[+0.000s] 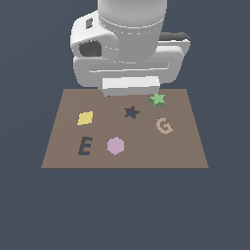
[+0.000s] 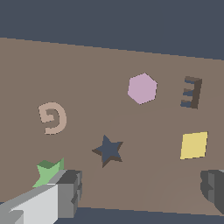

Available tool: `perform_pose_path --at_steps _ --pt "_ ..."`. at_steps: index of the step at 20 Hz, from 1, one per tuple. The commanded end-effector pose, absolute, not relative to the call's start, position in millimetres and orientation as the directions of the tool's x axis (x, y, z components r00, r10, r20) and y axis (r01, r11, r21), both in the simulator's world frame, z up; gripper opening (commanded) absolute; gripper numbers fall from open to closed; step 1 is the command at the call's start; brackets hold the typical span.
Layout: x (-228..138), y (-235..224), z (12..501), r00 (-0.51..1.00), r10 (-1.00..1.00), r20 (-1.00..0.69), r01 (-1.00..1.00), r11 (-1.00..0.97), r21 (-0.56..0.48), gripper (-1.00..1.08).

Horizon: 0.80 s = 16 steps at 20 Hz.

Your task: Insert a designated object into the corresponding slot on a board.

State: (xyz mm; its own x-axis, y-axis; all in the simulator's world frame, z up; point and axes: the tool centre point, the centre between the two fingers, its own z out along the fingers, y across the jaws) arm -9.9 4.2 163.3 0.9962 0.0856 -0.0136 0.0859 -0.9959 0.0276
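Observation:
The bright green star piece (image 1: 157, 99) lies on the brown board (image 1: 185, 151) near its far edge, toward the exterior view's right. The dark navy star-shaped slot (image 1: 131, 112) is just beside it, toward the board's middle, and has nothing in it. My gripper (image 1: 131, 90) hangs low over the board's far edge. In the wrist view the gripper (image 2: 142, 190) is open wide with nothing between its fingers. The green star (image 2: 49, 171) sits at the outer side of one grey finger (image 2: 68, 192), partly hidden by it. The slot (image 2: 107, 150) lies ahead, between the fingers' lines.
Also on the board are a yellow diamond (image 1: 85, 117), a pink hexagon (image 1: 115, 145), a tan letter G (image 1: 164, 126) and a dark E-shaped recess (image 1: 85, 146). The board lies on a dark blue-grey ground. The big white hand hides the middle of the board's far edge.

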Motion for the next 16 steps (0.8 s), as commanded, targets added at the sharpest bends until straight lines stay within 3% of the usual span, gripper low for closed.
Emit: perform_pose_path --at_steps 1,16 --pt "-9.9 4.2 163.3 0.996 0.086 -0.014 0.086 -0.996 0.028 1.00" --pt "-13.5 32.0 140.7 0.957 0.291 -0.013 0.291 -0.956 0.021 1.00"
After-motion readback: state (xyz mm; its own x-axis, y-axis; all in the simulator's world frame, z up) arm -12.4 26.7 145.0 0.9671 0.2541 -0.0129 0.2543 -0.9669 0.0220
